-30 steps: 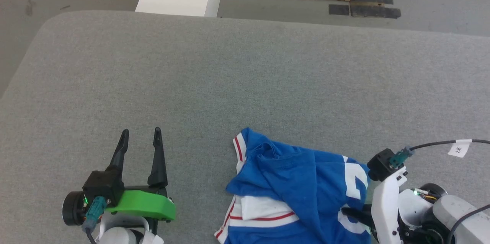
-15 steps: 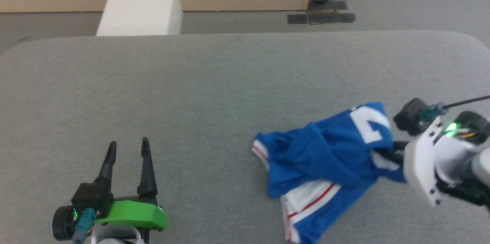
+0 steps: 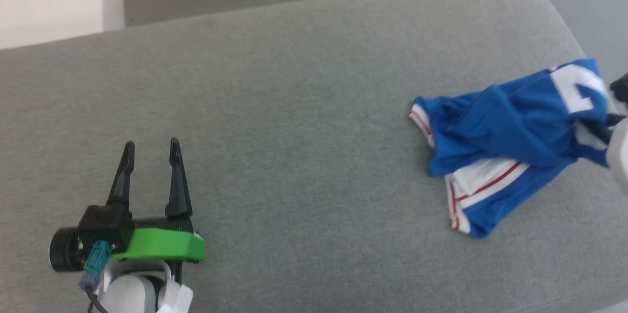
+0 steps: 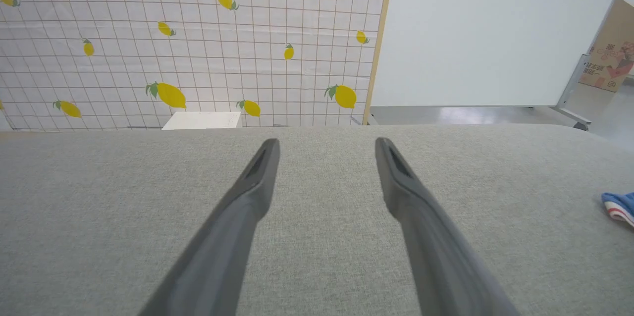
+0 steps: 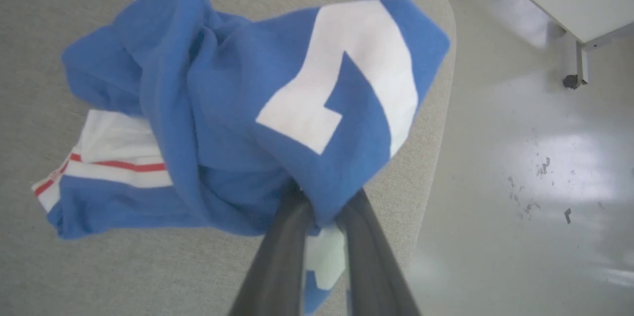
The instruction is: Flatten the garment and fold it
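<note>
the blue t-shirt (image 3: 505, 136) lies in a crumpled heap out by the rounded right-hand corner of the grey padded table (image 3: 294, 82), well apart from the left gripper (image 3: 150, 143). from the right wrist view, the right gripper (image 5: 324, 202) has its two dark fingers drawn close together on a bunch of the blue cloth. that end of the shirt is pulled up into a peak, with part of the white printed number (image 5: 342, 73) stretched across it. the other end trails on the table, where a white piece of cloth with a red stripe (image 5: 119, 147) pokes out from under the blue folds.

the left gripper has its fingers spread wide and nothing between them. it sits low over bare table, and only a blue and striped edge of cloth shows at the far right of its wrist view.

to my eye this is the flattening step, barely started, and nothing is folded yet. the shirt is bunched and close to the table edge, with the floor (image 5: 520, 157) just beyond. the next move seems to call for bringing it toward the middle of the table. then the left gripper could take a second hold, perhaps on a hem or a shoulder, and the two could pull the cloth apart and lay it flat.
</note>
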`<state>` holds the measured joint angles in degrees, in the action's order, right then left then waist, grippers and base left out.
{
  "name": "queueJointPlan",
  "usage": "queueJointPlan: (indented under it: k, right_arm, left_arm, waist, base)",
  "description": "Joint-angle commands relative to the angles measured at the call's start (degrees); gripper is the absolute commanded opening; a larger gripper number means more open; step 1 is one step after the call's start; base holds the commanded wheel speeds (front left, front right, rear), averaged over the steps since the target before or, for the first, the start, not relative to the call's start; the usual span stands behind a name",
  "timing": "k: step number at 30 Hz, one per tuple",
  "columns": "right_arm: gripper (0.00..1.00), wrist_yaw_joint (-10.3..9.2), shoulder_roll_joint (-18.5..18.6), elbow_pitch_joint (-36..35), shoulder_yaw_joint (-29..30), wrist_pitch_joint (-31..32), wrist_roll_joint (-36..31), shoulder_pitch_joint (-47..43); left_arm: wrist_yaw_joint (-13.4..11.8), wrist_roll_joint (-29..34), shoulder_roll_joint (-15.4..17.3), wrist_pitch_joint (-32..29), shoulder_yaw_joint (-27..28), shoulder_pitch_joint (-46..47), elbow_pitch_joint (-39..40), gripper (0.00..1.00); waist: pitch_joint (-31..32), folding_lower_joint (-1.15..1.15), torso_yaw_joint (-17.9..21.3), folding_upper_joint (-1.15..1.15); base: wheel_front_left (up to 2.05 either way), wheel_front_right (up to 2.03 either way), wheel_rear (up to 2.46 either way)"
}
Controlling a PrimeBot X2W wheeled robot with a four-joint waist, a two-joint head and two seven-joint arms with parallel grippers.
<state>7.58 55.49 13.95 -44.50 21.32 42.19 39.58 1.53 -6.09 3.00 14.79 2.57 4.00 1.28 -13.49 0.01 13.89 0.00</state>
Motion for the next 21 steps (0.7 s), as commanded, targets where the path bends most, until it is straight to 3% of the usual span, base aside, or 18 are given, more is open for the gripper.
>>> queueJointPlan:
  k: [1, 13, 21]
  right_arm:
    - [0.0, -0.09, -0.5, 2.0, 1.1, -1.0, -0.7, 1.4]
    - [0.0, -0.09, -4.9, 25.3, 9.7, -7.6, -5.9, 6.2]
    - [0.0, -0.09, -8.8, 36.9, 12.4, -11.4, -10.5, 8.5]
  left_arm:
    - [0.5, 0.8, -0.1, 0.2, 0.1, 1.5, 0.5, 1.0]
    - [2.6, 2.8, 0.2, 0.2, 0.4, 6.2, 3.9, 1.0]
    - [2.9, 2.6, 0.1, 0.2, -0.4, 7.9, 4.8, 1.0]
  waist:
    - [-7.3, -0.01, 5.2, 0.0]
    - [-15.8, -0.01, 3.8, 0.0]
    - [-16.3, -0.01, 2.0, 0.0]
  base:
    - [0.0, 0.0, 0.0]
    - [0.0, 0.0, 0.0]
    - [0.0, 0.0, 0.0]
